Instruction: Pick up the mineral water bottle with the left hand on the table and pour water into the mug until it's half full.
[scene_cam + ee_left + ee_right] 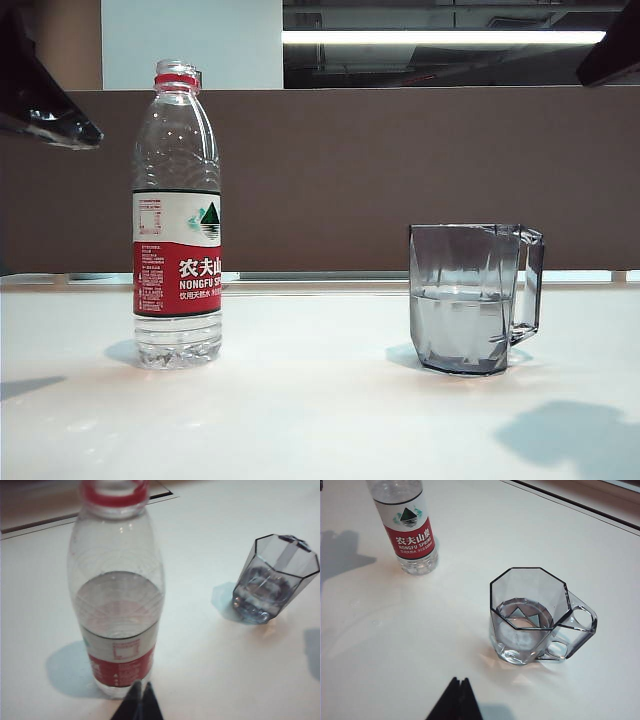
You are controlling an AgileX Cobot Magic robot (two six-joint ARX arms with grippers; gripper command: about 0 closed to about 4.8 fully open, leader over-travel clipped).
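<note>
Exterior view: the bottle [177, 215] stands upright toward the table's [320, 420] left edge; the mug [473, 297], about half full, stands well apart toward the right edge. The left gripper is held near the bottle.

Left wrist view: the left gripper [139, 702] hangs just short of the bottle [117, 595], jaws pressed together, holding nothing. Advancing like this would likely topple the uncapped bottle.

Right wrist view: the right gripper [458, 700], jaws pressed together, hovers near the mug [535, 617]. Further pouring risks overfilling.

Bottle cap [115, 486] cropped, perhaps absent
</note>
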